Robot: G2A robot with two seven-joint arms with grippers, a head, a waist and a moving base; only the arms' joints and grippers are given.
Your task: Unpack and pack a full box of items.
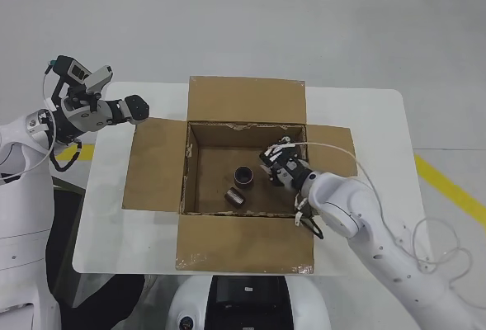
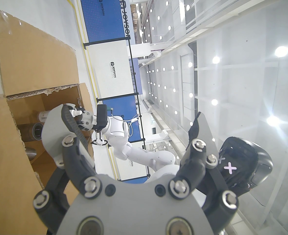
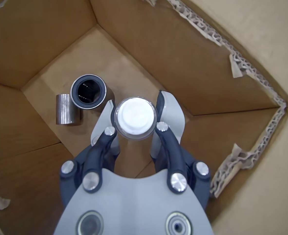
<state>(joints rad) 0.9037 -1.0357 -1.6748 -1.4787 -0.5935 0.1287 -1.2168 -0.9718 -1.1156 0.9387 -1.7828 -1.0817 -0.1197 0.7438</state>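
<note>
An open cardboard box (image 1: 247, 103) stands in the middle of the white table. My right gripper (image 1: 277, 165) is down inside it, shut on a clear bottle with a white cap (image 3: 135, 117), seen from above between the fingers (image 3: 169, 106). Whether the bottle touches the box floor I cannot tell. Beside it on the floor stand a hollow dark-rimmed metal cylinder (image 3: 88, 91) (image 1: 243, 175) and a smaller steel sleeve (image 3: 66, 109) (image 1: 234, 196) lying against it. My left gripper (image 1: 137, 108) (image 2: 131, 113) is held up off the table's far left corner, open and empty.
The box's four flaps lie spread outward, the left one (image 1: 153, 165) and the near one (image 1: 243, 241) covering much of the table (image 1: 375, 115). Torn cardboard strips (image 3: 207, 32) edge the box rim. Bare table shows to the right of the box.
</note>
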